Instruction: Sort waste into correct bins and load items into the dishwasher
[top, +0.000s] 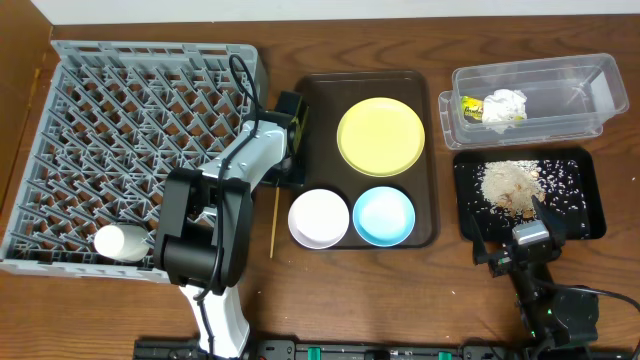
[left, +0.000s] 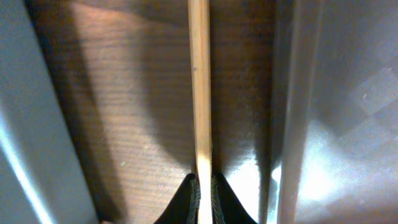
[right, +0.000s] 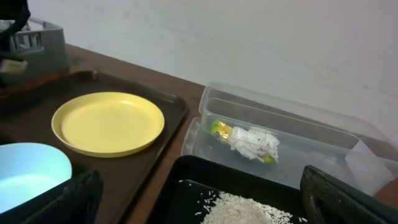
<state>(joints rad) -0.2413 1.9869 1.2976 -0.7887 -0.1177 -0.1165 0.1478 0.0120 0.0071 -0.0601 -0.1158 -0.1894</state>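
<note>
**Left hand clamped on one chopstick**

My left hand (left: 200, 190) is pinched shut on one end of a thin wooden chopstick (left: 199, 81). The stick runs toward the front edge of the brown wooden surface (left: 137, 112), between the large grey plastic dish rack (top: 120, 110) and the brown serving tray (top: 320, 100). From overhead, my bent wrist hides the gripped end. My right hand (right: 199, 208) hangs near the front right corner, fingers wide apart.

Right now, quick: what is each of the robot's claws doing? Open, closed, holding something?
Left gripper: closed on a wooden chopstick.
Right gripper: open, holding nothing.
</note>
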